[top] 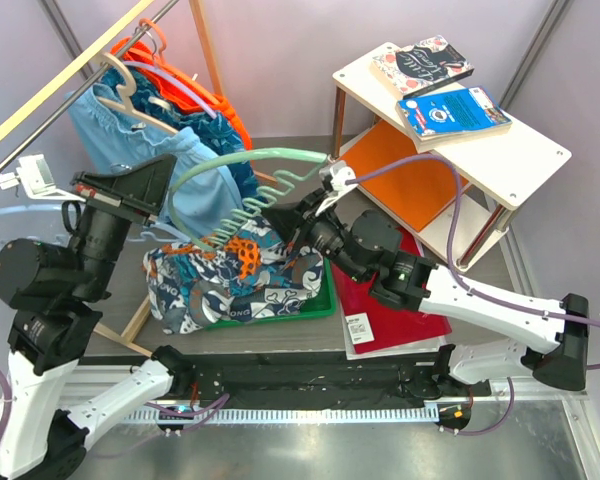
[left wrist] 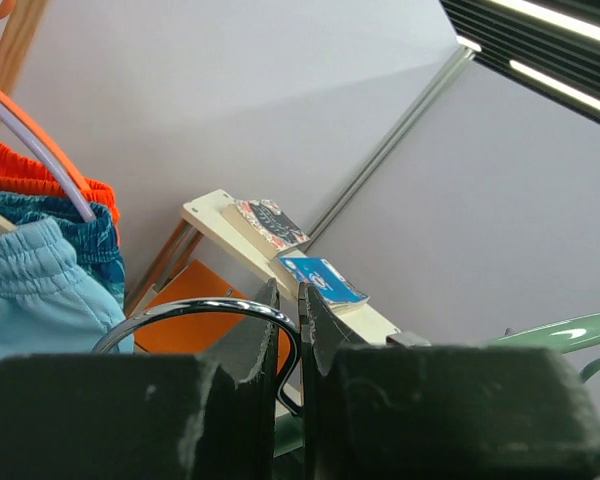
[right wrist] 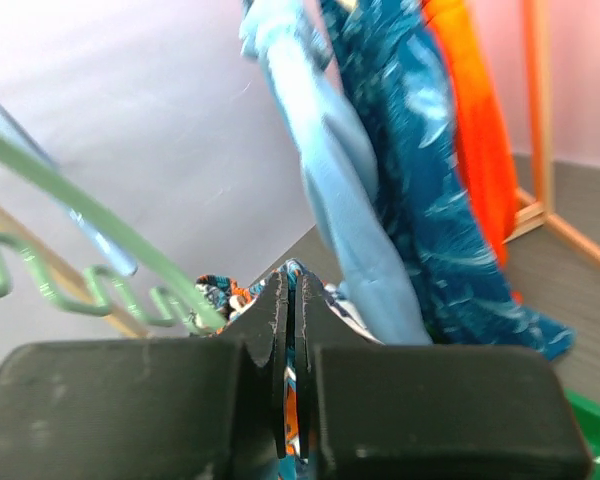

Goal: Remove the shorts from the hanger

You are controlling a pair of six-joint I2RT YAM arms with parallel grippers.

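Observation:
The floral shorts [top: 235,280], dark blue, orange and white, hang over a green tray [top: 280,312]. A pale green hanger [top: 242,160] with a wavy lower bar hangs in the air above them. My left gripper [top: 168,167] is shut on the hanger's chrome hook [left wrist: 200,308], which runs between its closed fingers [left wrist: 325,320]. My right gripper [top: 306,215] is shut on a fold of the floral shorts [right wrist: 220,292], with printed cloth showing between its jaws. The green hanger [right wrist: 80,205] passes just left of it. Plain grey shorts are out of view.
A wooden clothes rack at the back left carries light blue shorts [top: 120,130], teal shorts and orange shorts [top: 205,90] on hangers. A white side table [top: 510,160] with two books stands at the back right. A red sheet [top: 380,300] lies beside the tray.

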